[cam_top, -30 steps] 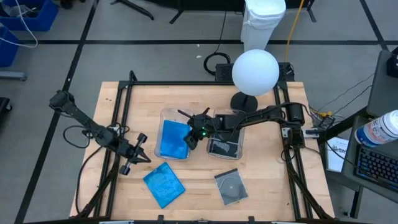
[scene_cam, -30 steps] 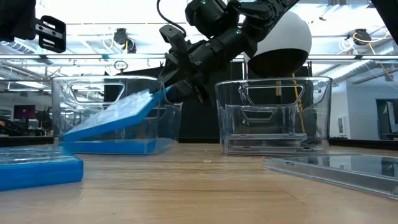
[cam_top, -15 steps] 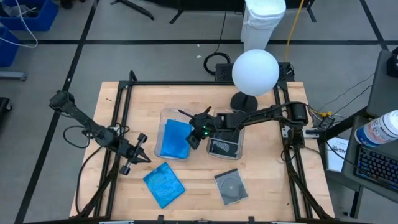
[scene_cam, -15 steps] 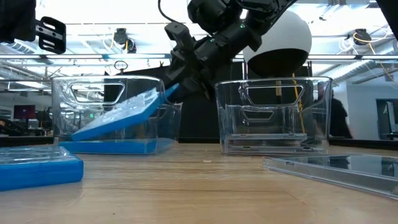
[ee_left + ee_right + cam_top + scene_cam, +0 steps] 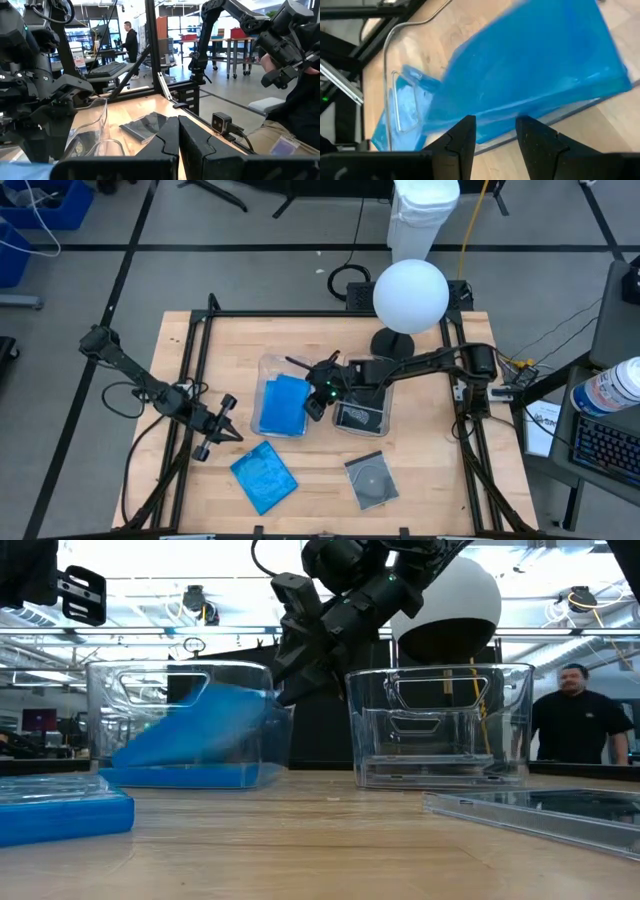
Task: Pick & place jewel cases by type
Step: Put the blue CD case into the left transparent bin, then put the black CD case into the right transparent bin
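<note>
We see the right gripper (image 5: 316, 402) poised over the inner rim of the left bin (image 5: 264, 363), its jaws parted and empty. Just below and beyond its fingertips (image 5: 465, 131), a blue jewel case (image 5: 283, 402) lies tilted inside that bin, apart from the gripper. The right bin (image 5: 440, 725) beside it holds a clear case (image 5: 357, 416). Nearer the worktop's (image 5: 440, 470) front edge lie another blue case (image 5: 264, 475) and a clear case showing its disc (image 5: 368, 479). The left gripper (image 5: 232, 432) waits closed at the worktop's left side.
</note>
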